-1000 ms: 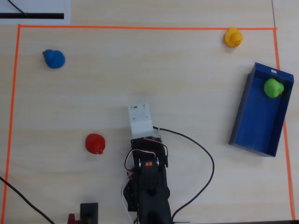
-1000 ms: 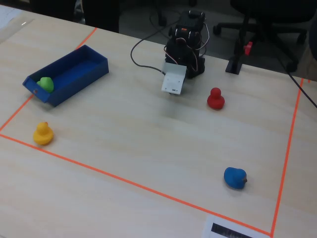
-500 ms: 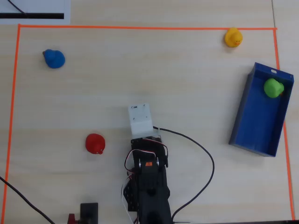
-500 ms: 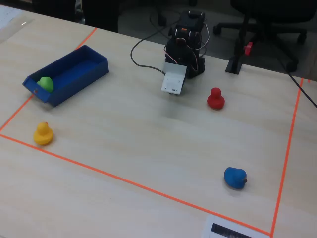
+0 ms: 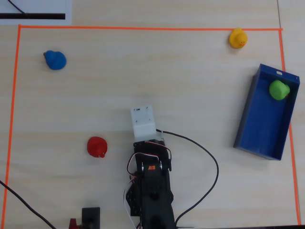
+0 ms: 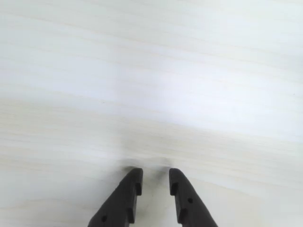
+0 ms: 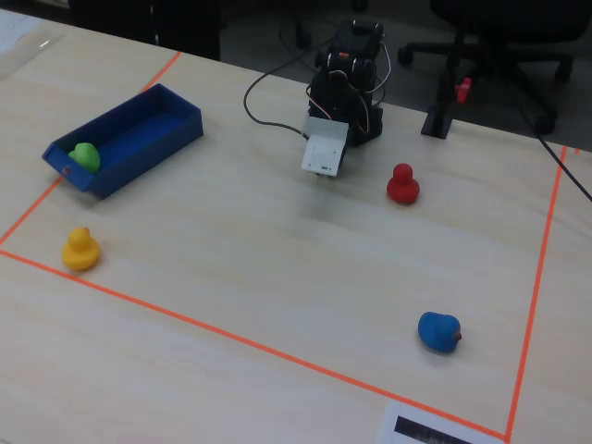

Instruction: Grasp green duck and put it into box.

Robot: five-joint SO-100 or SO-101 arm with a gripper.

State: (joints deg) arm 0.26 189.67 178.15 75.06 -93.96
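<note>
Green duck in the box, arm folded back at its base.

The green duck [image 5: 278, 89] sits inside the blue box [image 5: 252, 117] at its far end in the overhead view, near the corner by the orange tape line [image 5: 143, 28]; the fixed view shows it at the box's near-left end [image 7: 86, 155]. The gripper [image 6: 155, 182] hangs over bare table [image 6: 151, 71] close to the arm's base, holding nothing, its two dark fingers [image 6: 130, 189] nearly together with a narrow gap between them. The red duck [image 5: 97, 146], blue duck [image 5: 55, 60] and yellow duck [image 5: 238, 38] stand on the table outside the box, well apart from one another. By my reading the placing step is done and the arm is at rest, so no further move seems called for.
</note>
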